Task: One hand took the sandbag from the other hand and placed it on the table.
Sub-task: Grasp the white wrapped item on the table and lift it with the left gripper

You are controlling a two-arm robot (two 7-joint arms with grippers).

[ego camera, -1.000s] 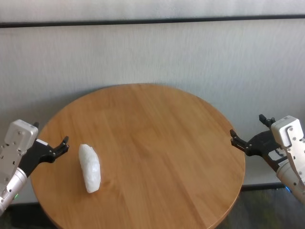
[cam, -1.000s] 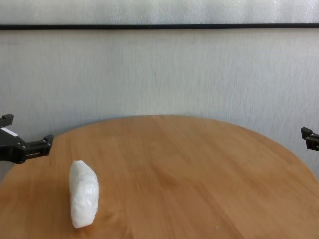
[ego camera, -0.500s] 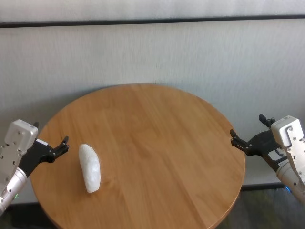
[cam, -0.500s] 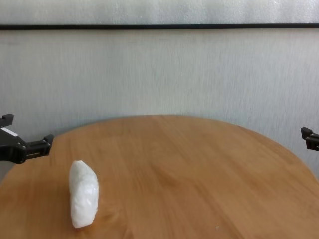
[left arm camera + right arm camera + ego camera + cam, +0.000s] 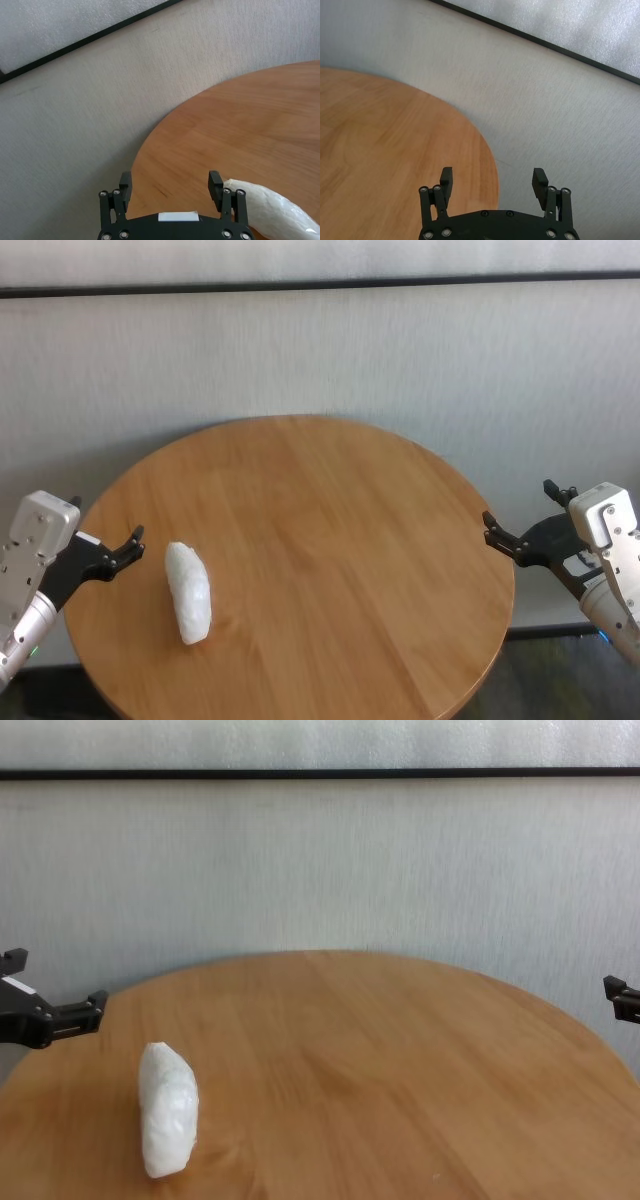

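The sandbag (image 5: pixel 189 592) lies flat on the bench (image 5: pixel 330 530), nothing gripping it, so the picking step looks still to come and, judging by how things lie, most or all of the task is left. The left end effector (image 5: pixel 106 552), the one whose arm shows a green light low at the edge of the head view, hovers at the bench's left rim with its fingers spread and nothing between them; the sandbag sits just beside it, ahead of its fingertips and a little toward the bench's middle, near but not touching. In the left wrist view the same end effector (image 5: pixel 170 183) shows a clear gap between both fingers, with the white, crinkled end of the sandbag (image 5: pixel 272 210) just past one finger (image 5: pixel 215 182). The right end effector (image 5: pixel 520 523), on the arm with a blue light, hangs just off the bench's right rim, well apart from the sandbag, which is far across the bench from it. Its own wrist view shows this end effector (image 5: pixel 494 182) released too, both fingers parted over the bench edge (image 5: pixel 485 150) and holding nothing.
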